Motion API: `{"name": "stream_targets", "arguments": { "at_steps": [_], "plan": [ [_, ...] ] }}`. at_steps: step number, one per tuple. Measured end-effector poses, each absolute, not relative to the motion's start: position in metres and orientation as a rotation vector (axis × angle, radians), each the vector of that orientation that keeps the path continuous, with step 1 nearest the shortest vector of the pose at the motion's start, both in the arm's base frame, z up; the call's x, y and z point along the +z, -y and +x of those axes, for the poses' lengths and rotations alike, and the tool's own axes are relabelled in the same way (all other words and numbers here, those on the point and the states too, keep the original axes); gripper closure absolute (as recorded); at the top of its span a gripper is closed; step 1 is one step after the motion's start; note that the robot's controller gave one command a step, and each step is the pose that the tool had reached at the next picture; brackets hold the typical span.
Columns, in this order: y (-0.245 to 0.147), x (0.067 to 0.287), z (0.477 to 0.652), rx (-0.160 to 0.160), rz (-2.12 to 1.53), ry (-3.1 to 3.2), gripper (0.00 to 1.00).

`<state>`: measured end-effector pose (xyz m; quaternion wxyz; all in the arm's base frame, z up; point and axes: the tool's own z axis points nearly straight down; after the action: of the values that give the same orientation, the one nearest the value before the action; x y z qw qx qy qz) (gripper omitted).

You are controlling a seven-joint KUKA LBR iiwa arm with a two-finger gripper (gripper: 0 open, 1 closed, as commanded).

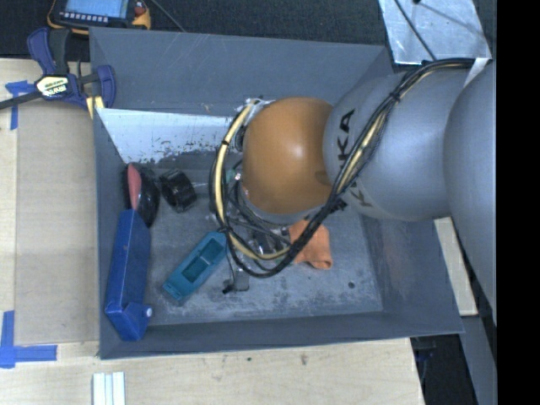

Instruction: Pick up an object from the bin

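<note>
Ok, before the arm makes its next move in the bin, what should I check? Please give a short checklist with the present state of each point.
1. The gripper is low inside the bin, away from its walls: ok.
2. Nothing is already held: cannot tell, the cables hide that area.
3. The teal case, nearest to the gripper, lies flat with nothing on it: ok.
4. The orange cloth is clear of the arm: not ok, it lies partly under the arm.
5. The blue box lies along the left wall, apart from the gripper: ok.
</note>
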<state>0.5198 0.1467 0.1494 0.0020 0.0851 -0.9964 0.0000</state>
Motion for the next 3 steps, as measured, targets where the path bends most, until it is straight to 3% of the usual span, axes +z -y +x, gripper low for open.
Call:
{"name": "stream_targets", "arguments": {
  "at_steps": [1,2,3],
  "plan": [
    [-0.149,0.119,0.526,-0.002,0.421,3.118,0.0],
    [-0.199,0.071,0.525,-0.001,0.254,3.133,1.0],
    [-0.199,0.071,0.525,-0.002,0.253,3.133,1.0]
  ]
}}
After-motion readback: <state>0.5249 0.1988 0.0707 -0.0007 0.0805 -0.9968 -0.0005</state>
